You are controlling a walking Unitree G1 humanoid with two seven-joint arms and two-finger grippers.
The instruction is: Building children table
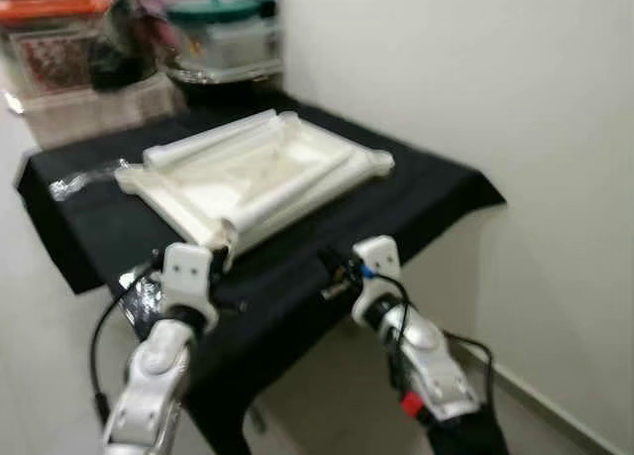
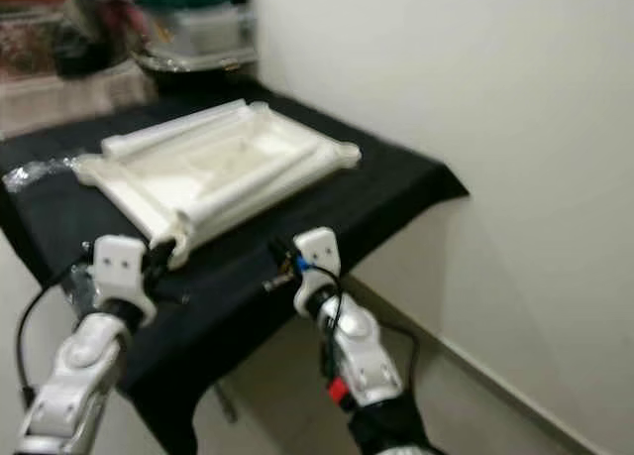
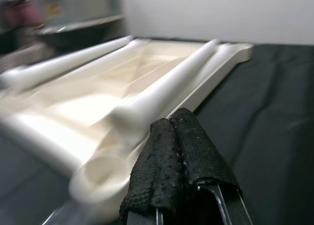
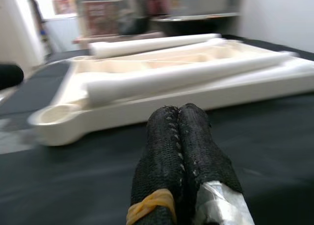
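A cream-white child's tabletop (image 1: 258, 172) lies upside down on a table draped in black cloth (image 1: 426, 187). Two white leg tubes rest loose on it, one along the far side (image 1: 213, 143) and one along the near side (image 1: 292, 192). My left gripper (image 3: 171, 124) is shut with nothing in it, just in front of the tabletop's near corner, where a round leg socket (image 3: 98, 171) shows. My right gripper (image 4: 177, 112) is also shut and empty, low over the cloth a short way in front of the tabletop's long near edge (image 4: 206, 100).
A clear plastic bag (image 1: 84, 182) lies on the cloth left of the tabletop. Storage boxes (image 1: 59, 49) and a teal-lidded container (image 1: 223, 29) stand behind the table. A white wall (image 1: 475, 78) runs close along the right. The cloth's front edge (image 1: 297, 346) is below my wrists.
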